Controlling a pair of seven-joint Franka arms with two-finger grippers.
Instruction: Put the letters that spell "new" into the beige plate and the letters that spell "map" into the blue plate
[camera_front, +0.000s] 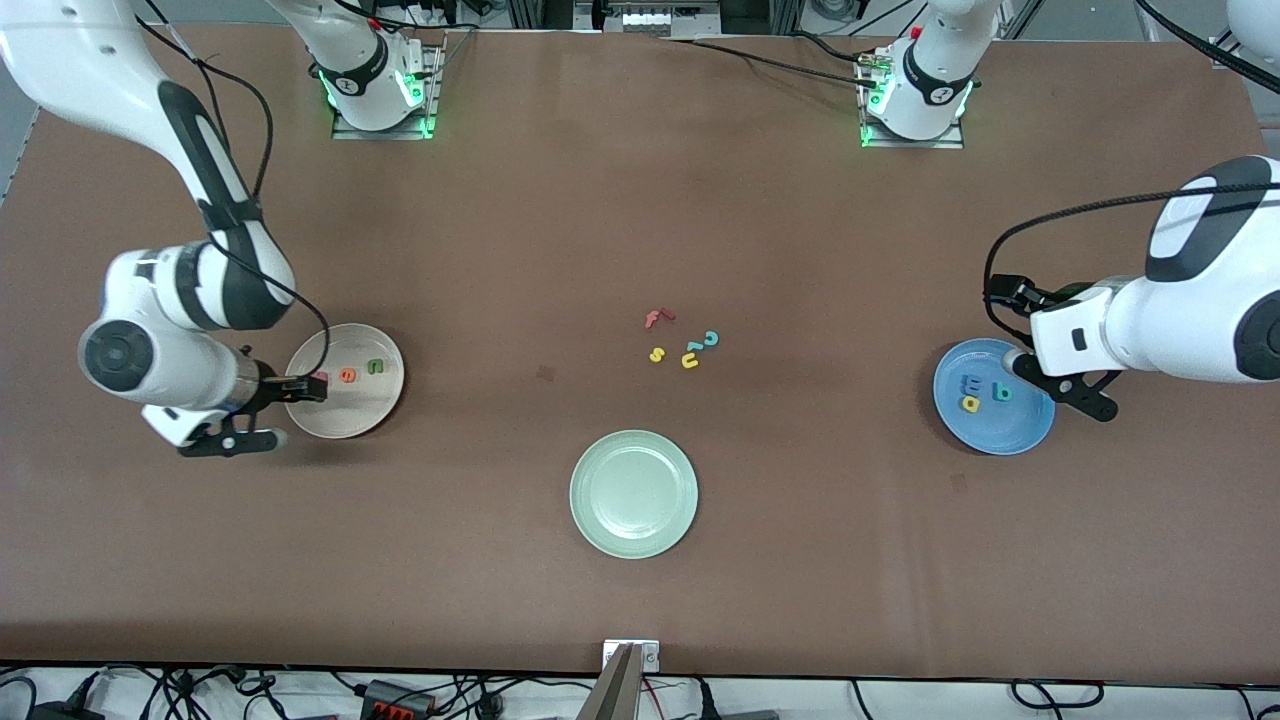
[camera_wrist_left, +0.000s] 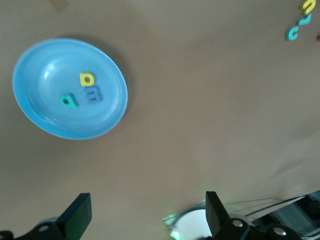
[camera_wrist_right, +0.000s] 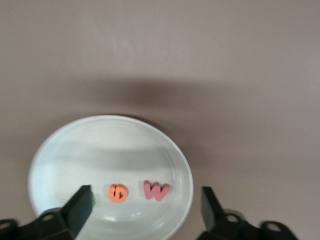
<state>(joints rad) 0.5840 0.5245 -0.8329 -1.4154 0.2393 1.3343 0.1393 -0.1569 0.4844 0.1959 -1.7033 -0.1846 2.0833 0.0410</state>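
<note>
The beige plate lies toward the right arm's end of the table. It holds the dark green n, the orange e and the pinkish-red w. My right gripper hangs open well above that plate's rim; in the right wrist view its gripper is spread above the e and the w. The blue plate holds the blue m, the yellow a and the teal p. My left gripper stands open high above the table near that plate, with nothing between its fingers.
A pale green plate sits mid-table, nearer to the front camera than both other plates. Farther from the camera lie loose letters: a red f, a yellow s, a yellow u and a teal hooked letter.
</note>
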